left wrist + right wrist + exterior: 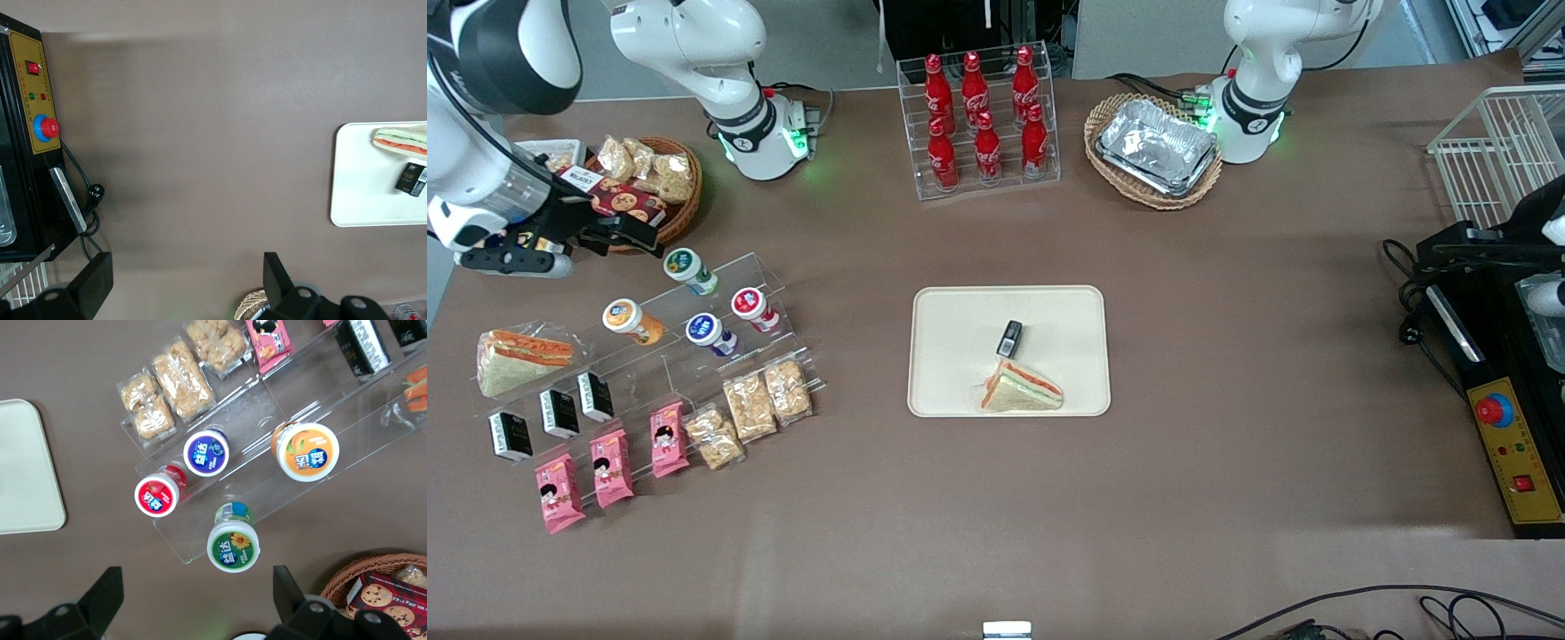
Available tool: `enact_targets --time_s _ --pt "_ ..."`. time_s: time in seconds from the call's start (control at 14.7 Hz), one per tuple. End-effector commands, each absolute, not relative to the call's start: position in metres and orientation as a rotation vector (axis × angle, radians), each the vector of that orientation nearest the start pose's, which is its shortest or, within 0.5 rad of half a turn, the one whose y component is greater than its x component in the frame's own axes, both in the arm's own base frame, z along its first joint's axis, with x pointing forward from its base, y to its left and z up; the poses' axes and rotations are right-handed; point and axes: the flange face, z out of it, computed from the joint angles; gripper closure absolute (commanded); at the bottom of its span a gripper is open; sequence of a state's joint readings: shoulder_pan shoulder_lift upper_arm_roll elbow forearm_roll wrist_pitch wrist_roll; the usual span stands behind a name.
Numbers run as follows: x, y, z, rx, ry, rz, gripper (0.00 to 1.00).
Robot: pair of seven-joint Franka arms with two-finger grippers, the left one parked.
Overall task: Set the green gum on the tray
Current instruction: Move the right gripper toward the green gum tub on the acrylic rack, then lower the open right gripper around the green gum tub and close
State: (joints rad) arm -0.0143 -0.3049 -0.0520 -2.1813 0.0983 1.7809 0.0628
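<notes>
Pincer spread wide, poised above green gum.

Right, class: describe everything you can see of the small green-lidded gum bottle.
The small white cylindrical gum bottle with the round green-and-white lid carries a sunflower picture on its lid and a green label. It rests tilted on the upper step of the clear acrylic stepped rack, farther from the front camera than the red-, blue- and orange-lidded bottles. Nothing grips it; the open claw hovers above, fingers apart.
</notes>
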Motion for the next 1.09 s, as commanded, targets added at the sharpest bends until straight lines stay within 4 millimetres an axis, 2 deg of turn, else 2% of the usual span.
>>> enact_targets --time_s 0.0,0.34,0.61,0.82,1.02 --pt "0.439 -0.023 0.484 -3.032 0.235 0.132 0.0" --pt "0.425 -0.02 0.439 -3.036 0.236 0.2 0.0" --pt "0.421 -0.023 0.414 -3.058 0.234 0.211 0.0" --pt "0.419 -0.023 0.405 -3.065 0.235 0.23 0.0" --pt "0.415 -0.022 0.381 -3.065 0.244 0.235 0.0"
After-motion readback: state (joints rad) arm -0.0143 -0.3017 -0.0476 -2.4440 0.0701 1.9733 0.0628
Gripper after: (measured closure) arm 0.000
